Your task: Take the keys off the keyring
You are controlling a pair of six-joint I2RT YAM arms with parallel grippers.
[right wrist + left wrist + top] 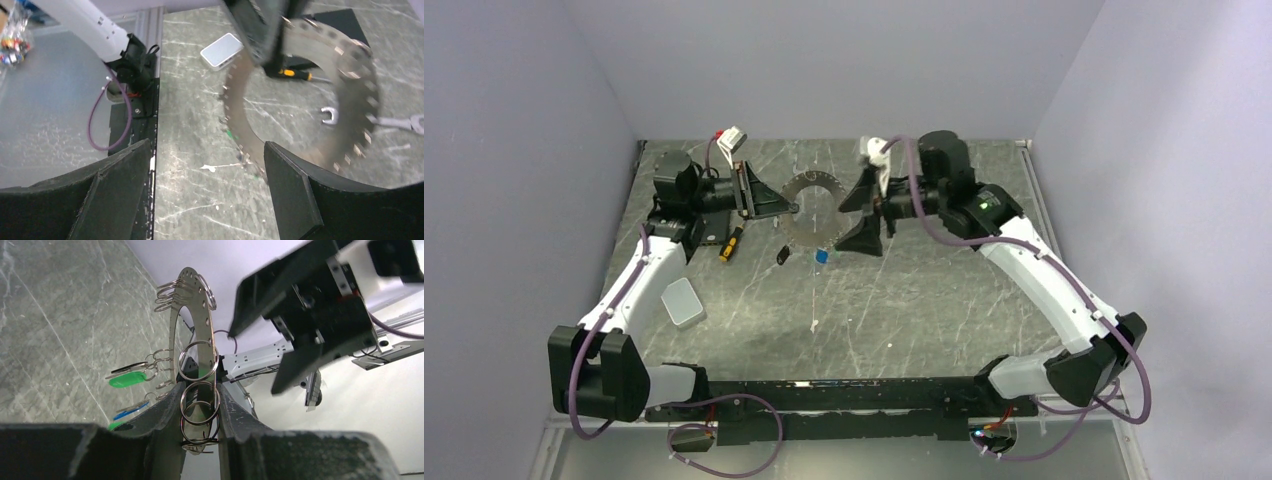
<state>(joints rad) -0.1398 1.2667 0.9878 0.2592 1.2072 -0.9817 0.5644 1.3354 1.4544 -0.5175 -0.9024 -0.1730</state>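
The keyring (814, 210) is a flat grey perforated hoop held up above the table. My left gripper (790, 208) is shut on its left rim. In the left wrist view the hoop (192, 315) stands edge-on between my closed fingers (165, 410), with several small split rings on it. A green key (127, 379) and a blue key (131, 411) hang from its lower side. In the top view a blue key (822, 256) dangles below the hoop. My right gripper (862, 215) is open and empty at the hoop's right rim. In the right wrist view the blurred hoop (350, 90) lies just beyond my right finger (295, 190).
A white box (682, 302) and a yellow-handled screwdriver (731, 243) lie on the table to the left. Small silver wrenches (330, 115) lie on the marble under the hoop. Grey walls close in both sides and the back.
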